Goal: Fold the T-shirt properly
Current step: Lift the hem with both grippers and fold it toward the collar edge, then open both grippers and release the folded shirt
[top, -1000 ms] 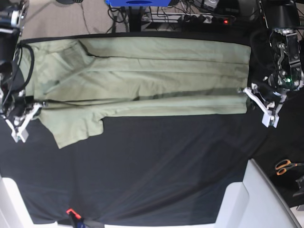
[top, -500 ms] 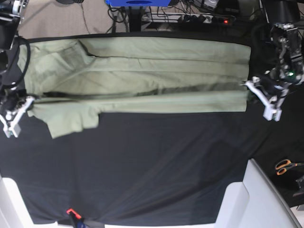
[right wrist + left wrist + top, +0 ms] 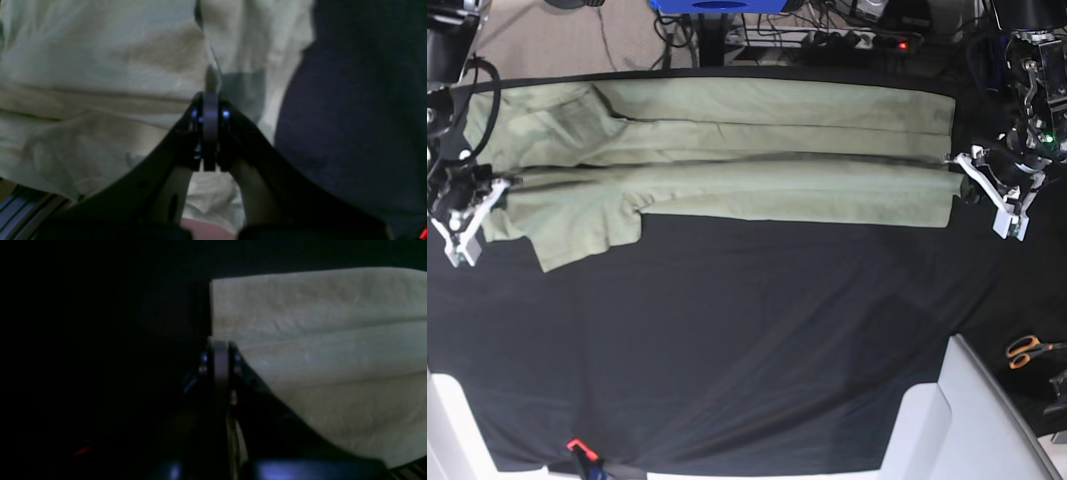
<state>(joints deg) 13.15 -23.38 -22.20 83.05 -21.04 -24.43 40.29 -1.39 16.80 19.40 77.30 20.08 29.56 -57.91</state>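
Where the fingers of the right gripper meet, they are pressed together on a thin pinch of pale cloth at the sleeve end of the T-shirt, and the left gripper likewise has its fingers closed flat against each other at the hem corner, with the fabric edge drawn into the nip. Between the two grips the T-shirt lies stretched lengthwise across the far half of the table, its near long edge turned over onto the body so that a narrow double layer runs from end to end, while one short sleeve hangs out toward the near side. Judged from its soft creases and the way it sags between the holds, the garment is light, limp woven-knit cotton with no stiffness of its own; it should drape rather than hold a shape, and is not fragile. Its matte surface probably grips the black tablecloth slightly, so dragging may wrinkle it. Corners and doubled edges appear the soundest places to hold, since a single layer could slip free.
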